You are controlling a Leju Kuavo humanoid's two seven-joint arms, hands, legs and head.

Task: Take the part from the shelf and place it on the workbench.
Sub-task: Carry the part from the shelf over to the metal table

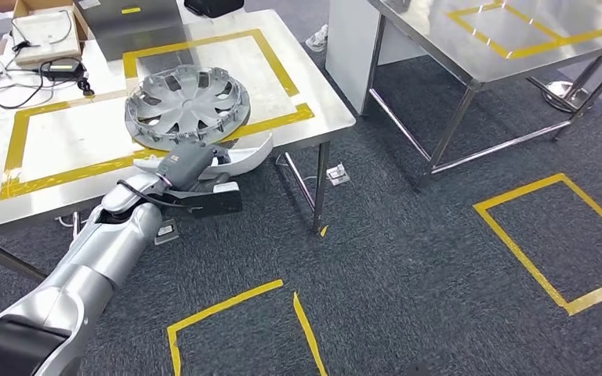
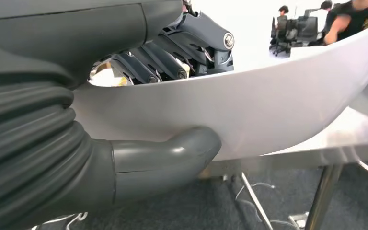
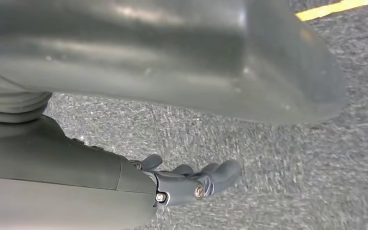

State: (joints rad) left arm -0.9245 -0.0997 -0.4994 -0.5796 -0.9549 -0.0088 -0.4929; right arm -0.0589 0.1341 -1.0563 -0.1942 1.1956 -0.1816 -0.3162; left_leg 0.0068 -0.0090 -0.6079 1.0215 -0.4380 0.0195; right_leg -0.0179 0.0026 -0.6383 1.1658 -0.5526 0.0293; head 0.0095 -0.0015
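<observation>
Workbench [image 1: 313, 94] edge: curved part [image 1: 247, 157] lying lengthwise.

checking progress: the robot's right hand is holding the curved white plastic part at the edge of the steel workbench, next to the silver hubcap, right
Not quite: it is the left hand, not the right, that holds the curved white plastic part at the edge of the steel workbench, next to the silver hubcap. The head view shows it. The right hand hangs over the grey carpet.
</observation>
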